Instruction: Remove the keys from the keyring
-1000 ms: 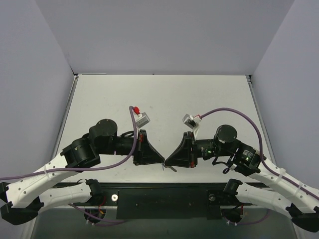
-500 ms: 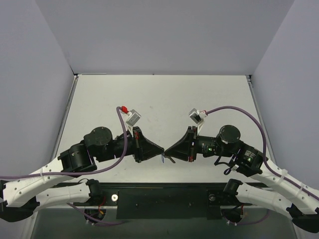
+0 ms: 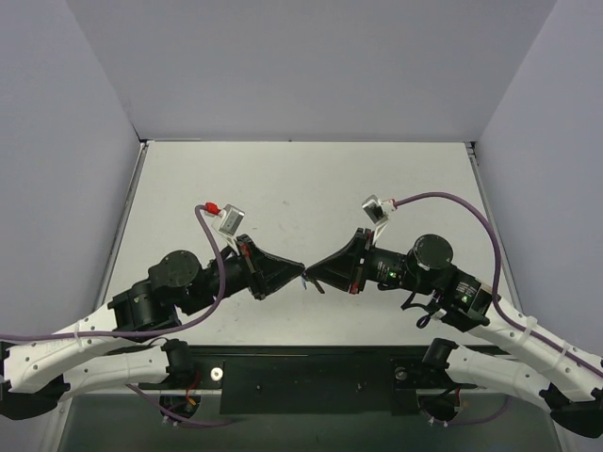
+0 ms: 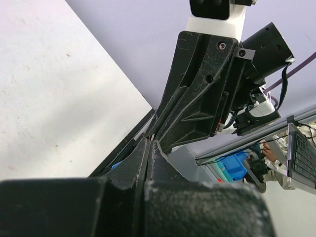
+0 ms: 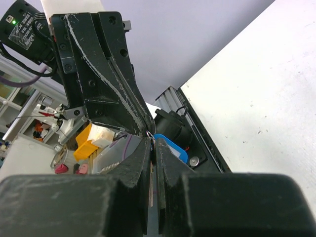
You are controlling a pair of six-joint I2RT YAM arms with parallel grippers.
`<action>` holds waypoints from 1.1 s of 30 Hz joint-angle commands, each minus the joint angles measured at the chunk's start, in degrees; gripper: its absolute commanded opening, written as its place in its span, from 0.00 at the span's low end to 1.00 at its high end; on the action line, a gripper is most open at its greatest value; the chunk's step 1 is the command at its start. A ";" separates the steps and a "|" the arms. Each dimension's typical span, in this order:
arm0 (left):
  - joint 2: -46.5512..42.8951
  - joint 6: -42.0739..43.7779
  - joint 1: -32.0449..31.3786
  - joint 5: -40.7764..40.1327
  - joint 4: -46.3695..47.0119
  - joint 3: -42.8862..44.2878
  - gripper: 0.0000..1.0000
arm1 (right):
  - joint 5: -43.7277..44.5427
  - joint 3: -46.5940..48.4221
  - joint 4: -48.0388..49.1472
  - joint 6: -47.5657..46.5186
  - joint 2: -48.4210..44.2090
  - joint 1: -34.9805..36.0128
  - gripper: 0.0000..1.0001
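Observation:
My left gripper (image 3: 300,272) and right gripper (image 3: 315,275) meet tip to tip above the near part of the table (image 3: 301,188). In the right wrist view my right gripper (image 5: 154,144) is shut on the thin silver key (image 5: 150,190), which lies between its jaws. The thin metal ring (image 5: 149,134) shows at the tips, with the blue tag (image 5: 171,147) of the keyring just behind. The left gripper's tips (image 5: 144,123) pinch at the ring. In the left wrist view my left gripper (image 4: 149,142) is shut; a bit of blue tag (image 4: 116,165) shows beside it.
The black bar (image 3: 311,377) with the arm bases runs along the near edge. Grey walls (image 3: 311,66) close the table at the back and sides. Purple cables (image 3: 443,202) loop over both arms.
Both grippers, still tip to tip, have moved away from the near edge toward the table's middle. The left gripper has turned. The hold on the key and keyring looks the same.

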 commanded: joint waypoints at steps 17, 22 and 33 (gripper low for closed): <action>8.08 7.50 -1.54 11.62 -16.83 17.31 0.18 | -6.14 6.00 -4.58 -6.62 1.40 3.29 0.00; 9.59 9.96 -1.54 12.60 -22.63 22.77 0.56 | -6.76 7.32 -8.98 -8.73 0.35 3.73 0.00; -4.03 6.80 -1.54 4.86 -4.47 10.57 0.73 | -2.97 4.60 -3.63 -6.19 -3.26 3.81 0.00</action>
